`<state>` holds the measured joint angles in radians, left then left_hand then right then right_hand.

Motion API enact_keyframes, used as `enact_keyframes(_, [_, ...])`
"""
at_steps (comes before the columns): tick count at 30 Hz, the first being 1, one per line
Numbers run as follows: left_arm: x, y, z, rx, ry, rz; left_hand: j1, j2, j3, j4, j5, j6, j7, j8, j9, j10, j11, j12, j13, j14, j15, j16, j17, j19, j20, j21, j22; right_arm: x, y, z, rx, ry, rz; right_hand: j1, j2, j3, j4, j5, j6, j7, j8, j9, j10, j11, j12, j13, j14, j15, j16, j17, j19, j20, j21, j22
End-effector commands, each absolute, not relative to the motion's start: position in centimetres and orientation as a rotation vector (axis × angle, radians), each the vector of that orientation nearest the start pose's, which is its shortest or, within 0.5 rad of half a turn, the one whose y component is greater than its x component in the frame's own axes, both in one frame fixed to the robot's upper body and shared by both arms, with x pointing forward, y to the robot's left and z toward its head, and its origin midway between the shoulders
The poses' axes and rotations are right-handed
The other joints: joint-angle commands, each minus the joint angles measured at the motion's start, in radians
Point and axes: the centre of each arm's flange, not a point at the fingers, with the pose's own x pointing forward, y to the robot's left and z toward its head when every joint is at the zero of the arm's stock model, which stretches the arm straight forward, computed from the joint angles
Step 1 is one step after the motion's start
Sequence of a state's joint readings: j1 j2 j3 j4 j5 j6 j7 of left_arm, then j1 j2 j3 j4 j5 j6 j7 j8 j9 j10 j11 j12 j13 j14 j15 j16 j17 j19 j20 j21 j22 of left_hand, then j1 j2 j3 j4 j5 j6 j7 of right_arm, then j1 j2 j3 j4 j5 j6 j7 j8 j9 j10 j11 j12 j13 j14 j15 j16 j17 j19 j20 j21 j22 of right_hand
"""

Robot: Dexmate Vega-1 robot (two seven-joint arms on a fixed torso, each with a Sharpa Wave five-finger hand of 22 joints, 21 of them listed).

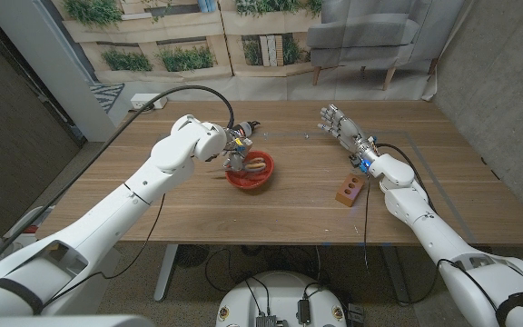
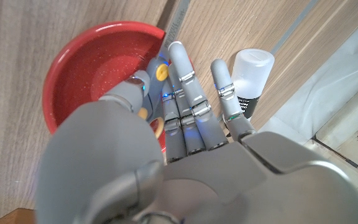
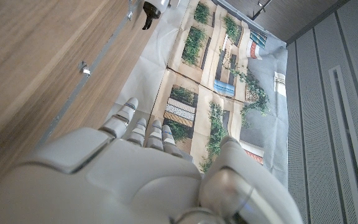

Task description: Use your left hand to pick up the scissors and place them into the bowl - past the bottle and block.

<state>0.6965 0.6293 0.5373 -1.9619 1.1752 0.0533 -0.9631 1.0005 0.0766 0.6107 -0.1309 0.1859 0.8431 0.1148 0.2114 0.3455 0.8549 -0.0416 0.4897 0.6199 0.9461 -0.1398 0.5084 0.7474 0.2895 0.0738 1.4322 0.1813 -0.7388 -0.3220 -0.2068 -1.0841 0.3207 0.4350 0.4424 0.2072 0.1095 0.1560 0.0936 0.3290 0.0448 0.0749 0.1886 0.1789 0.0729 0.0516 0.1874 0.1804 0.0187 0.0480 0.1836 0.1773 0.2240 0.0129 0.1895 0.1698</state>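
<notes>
A red bowl [image 1: 263, 183] stands mid-table. My left hand [image 1: 236, 153] reaches over its left rim from above. In the left wrist view my left hand [image 2: 185, 118] pinches the yellow-handled scissors [image 2: 176, 22] between thumb and fingers inside the bowl [image 2: 86, 68]; their metal blade pokes out past the rim. The orange-yellow scissors [image 1: 257, 165] lie across the bowl's inside. A white-capped dark bottle [image 2: 252, 71] stands right behind the bowl, the same bottle [image 1: 247, 128] just beyond my hand. The red-brown block [image 1: 348, 189] lies to the right. My right hand [image 1: 339, 123] hovers open.
My right hand [image 3: 135, 168] is well off to the right of the bowl, fingers spread over bare wood. The block lies beside my right forearm. A grey armchair [image 1: 370, 36] and planter-print wall stand beyond the far table edge.
</notes>
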Motion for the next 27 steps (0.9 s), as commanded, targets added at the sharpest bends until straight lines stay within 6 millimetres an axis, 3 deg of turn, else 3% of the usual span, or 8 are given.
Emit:
enact_keyframes(1, [56.5, 15.5, 5.2, 2.101, -0.213, -0.239, -0.061, -0.019, -0.021, 0.026, 0.002, -0.044, 0.011, -0.013, -0.024, -0.003, -0.007, -0.051, -0.036, -0.017, -0.004, -0.036, -0.039, -0.020, 0.006, -0.015, 0.001, 66.4, -25.6, -0.2, -0.225, -0.717, 0.451, -0.007, 0.000, 0.000, -0.002, 0.005, -0.002, 0.009, 0.001, 0.004, 0.008, 0.001, 0.001, 0.002, 0.006, -0.001, 0.004, 0.002, 0.009, 0.001, 0.004, 0.002])
enact_keyframes(7, [56.4, 15.4, 5.5, 2.099, -0.224, -0.229, -0.119, -0.062, -0.050, 0.044, 0.008, -0.091, 0.023, -0.025, -0.049, -0.022, 0.009, -0.100, -0.074, -0.038, 0.006, -0.061, -0.060, -0.034, 0.014, -0.034, 0.000, 66.4, -25.5, -0.1, -0.226, -0.717, 0.451, -0.007, -0.001, -0.001, -0.002, 0.005, -0.002, 0.008, 0.001, 0.004, 0.008, 0.000, 0.001, 0.002, 0.006, 0.000, 0.004, 0.002, 0.009, 0.001, 0.004, 0.002])
enact_keyframes(14, [56.1, 15.5, 5.8, 2.092, -0.250, -0.193, -0.128, -0.067, -0.050, 0.045, 0.017, -0.121, 0.023, -0.027, -0.065, -0.049, 0.022, -0.137, -0.097, -0.063, 0.014, -0.081, -0.072, -0.050, 0.024, -0.049, 0.000, 66.5, -25.5, -0.1, -0.223, -0.716, 0.452, -0.008, -0.001, -0.001, -0.002, 0.005, -0.003, 0.008, 0.001, 0.004, 0.007, 0.001, 0.001, 0.002, 0.006, 0.001, 0.004, 0.002, 0.009, 0.002, 0.004, 0.002])
enact_keyframes(18, [55.6, 15.7, 6.1, 2.085, -0.287, -0.143, -0.144, -0.064, -0.051, 0.051, 0.025, -0.174, 0.022, -0.031, -0.084, -0.081, 0.028, -0.179, -0.125, -0.111, 0.035, -0.129, -0.119, -0.084, 0.038, -0.078, -0.003, 66.4, -25.4, -0.1, -0.228, -0.718, 0.452, -0.008, -0.001, -0.001, -0.002, 0.006, -0.003, 0.007, 0.001, 0.004, 0.006, 0.002, 0.001, 0.002, 0.006, 0.001, 0.004, 0.002, 0.009, 0.001, 0.004, 0.002])
enact_keyframes(27, [54.7, 16.0, 6.7, 2.051, -0.333, -0.095, -0.191, -0.070, -0.059, 0.067, 0.025, -0.267, 0.021, -0.033, -0.115, -0.159, 0.043, -0.245, -0.165, -0.194, 0.059, -0.210, -0.198, -0.101, 0.031, -0.138, -0.011, 66.4, -25.3, -0.1, -0.228, -0.716, 0.453, -0.008, -0.001, -0.001, -0.002, 0.006, -0.003, 0.008, 0.001, 0.004, 0.007, 0.002, 0.001, 0.002, 0.005, 0.000, 0.003, 0.002, 0.009, 0.001, 0.004, 0.002])
